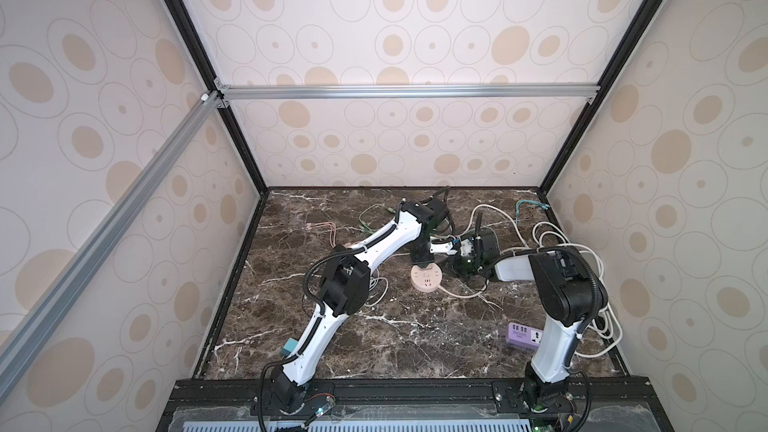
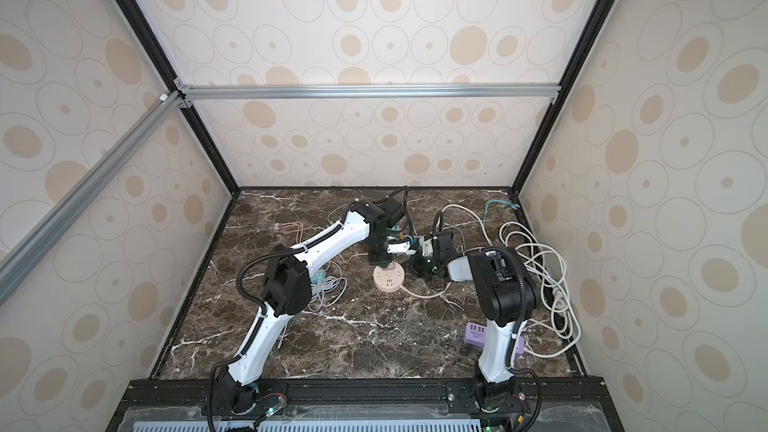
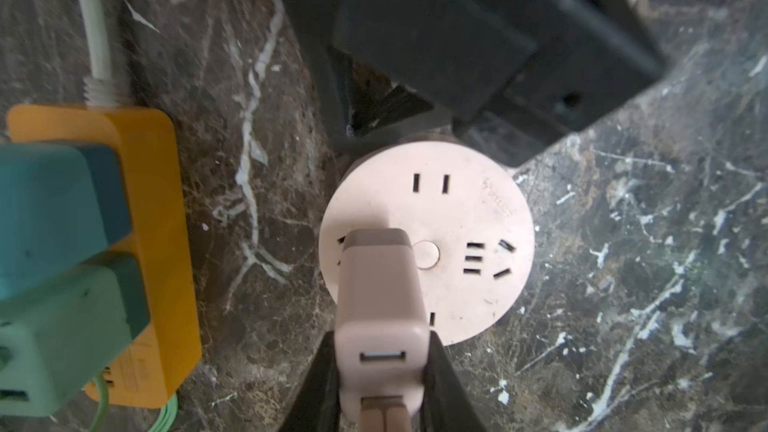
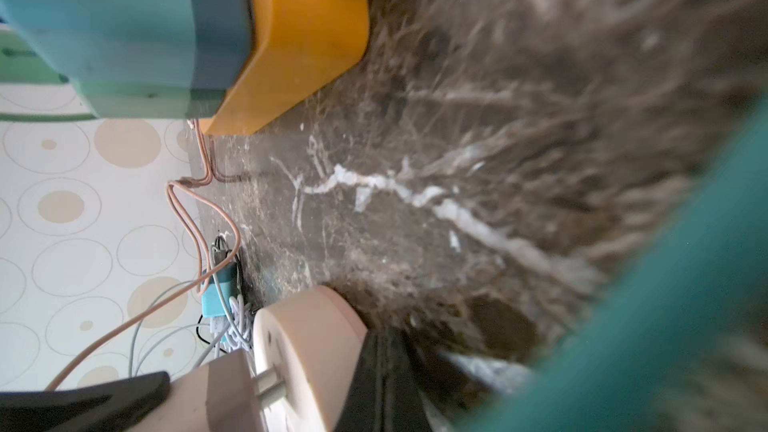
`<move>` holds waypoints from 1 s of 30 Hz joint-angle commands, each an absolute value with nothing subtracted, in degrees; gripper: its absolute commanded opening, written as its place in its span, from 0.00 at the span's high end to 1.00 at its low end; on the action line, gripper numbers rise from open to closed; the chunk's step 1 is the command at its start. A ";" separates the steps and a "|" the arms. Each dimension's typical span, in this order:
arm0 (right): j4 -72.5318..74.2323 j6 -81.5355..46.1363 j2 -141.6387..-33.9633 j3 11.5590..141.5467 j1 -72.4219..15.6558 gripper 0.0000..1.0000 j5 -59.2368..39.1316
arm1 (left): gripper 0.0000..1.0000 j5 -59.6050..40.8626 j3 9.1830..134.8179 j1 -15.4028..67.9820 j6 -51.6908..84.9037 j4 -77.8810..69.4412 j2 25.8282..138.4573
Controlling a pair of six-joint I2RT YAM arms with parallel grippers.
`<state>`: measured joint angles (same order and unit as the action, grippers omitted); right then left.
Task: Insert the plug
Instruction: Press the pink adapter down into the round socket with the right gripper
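apparently plug (image 3: pixel 382 305) over edge of socket (image 3: pixel 469 218)

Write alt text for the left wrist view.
A pink plug held between the left fingers meets a round pink socket hub on the marble table. The dark right gripper sits at the hub's edge; an orange power strip carrying teal and green adapters lies nearby.
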<state>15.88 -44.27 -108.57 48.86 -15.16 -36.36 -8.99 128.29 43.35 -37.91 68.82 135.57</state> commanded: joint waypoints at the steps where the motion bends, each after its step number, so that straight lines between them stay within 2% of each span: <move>1: 14.50 -45.16 -108.78 47.97 -18.72 0.95 -43.31 | 0.97 -9.99 122.38 44.17 -37.45 66.66 134.89; 7: 15.73 -46.48 -110.54 48.94 -19.34 0.96 -44.28 | 1.00 -10.12 119.55 44.48 -38.04 63.84 136.09; 12: 16.77 -47.60 -111.07 48.22 -20.02 0.96 -43.91 | 1.00 -10.85 122.59 44.91 -38.09 64.87 140.74; 20: 18.54 -49.28 -112.36 47.81 -20.35 0.96 -43.84 | 1.00 -6.97 119.63 46.80 -37.24 61.90 141.24; 26: 20.24 -50.77 -113.24 47.55 -20.57 0.97 -43.55 | 1.00 -7.27 120.30 48.44 -38.18 61.41 142.51; 30: 20.64 -50.97 -112.90 47.07 -20.57 0.97 -43.32 | 1.00 -11.10 118.65 47.20 -38.92 61.20 143.35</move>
<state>22.70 -49.89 -111.50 48.82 -17.34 -39.07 -4.91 123.26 45.65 -36.91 66.98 134.41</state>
